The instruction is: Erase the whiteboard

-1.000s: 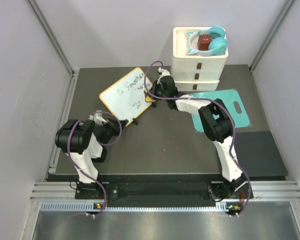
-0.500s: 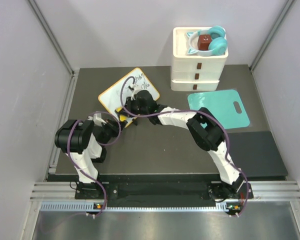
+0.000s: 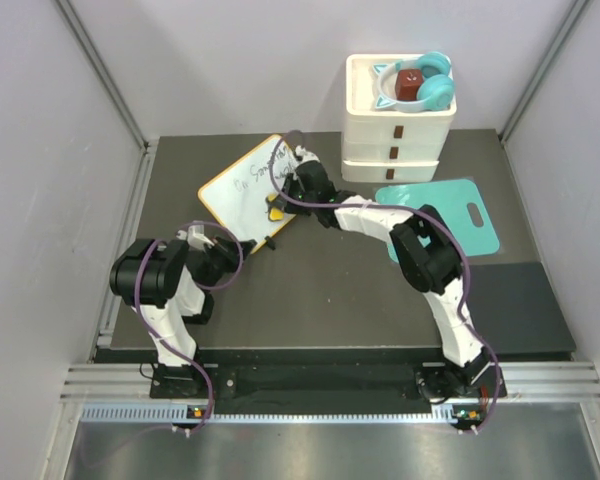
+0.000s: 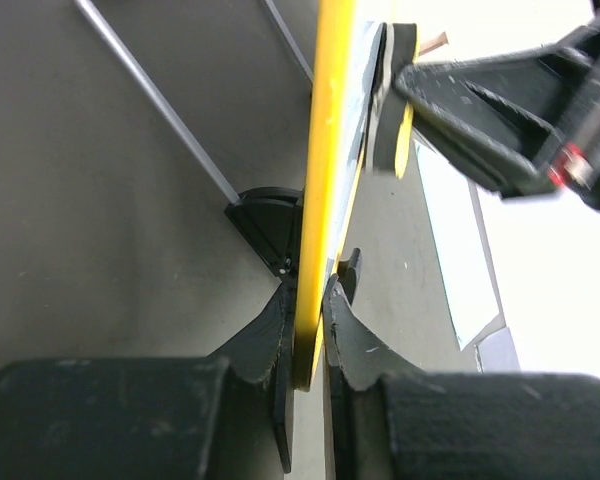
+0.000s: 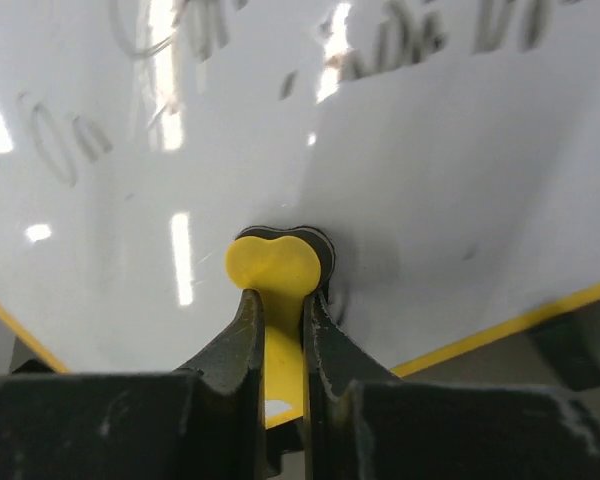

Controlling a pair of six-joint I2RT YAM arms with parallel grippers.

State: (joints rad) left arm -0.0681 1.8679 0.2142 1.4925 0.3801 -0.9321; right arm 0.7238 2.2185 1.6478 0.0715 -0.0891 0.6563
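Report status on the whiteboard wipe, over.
Copy: left pincer shut on whiteboard frame; right pincer shut on yellow eraser, pad against board face. Some handwriting not yet wiped. Nothing in the way.

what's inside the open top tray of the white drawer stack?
Teal headphones and a dark red block lie in the tray. Anything beneath them is covered. The drawers below are shut, so their contents cannot be seen.
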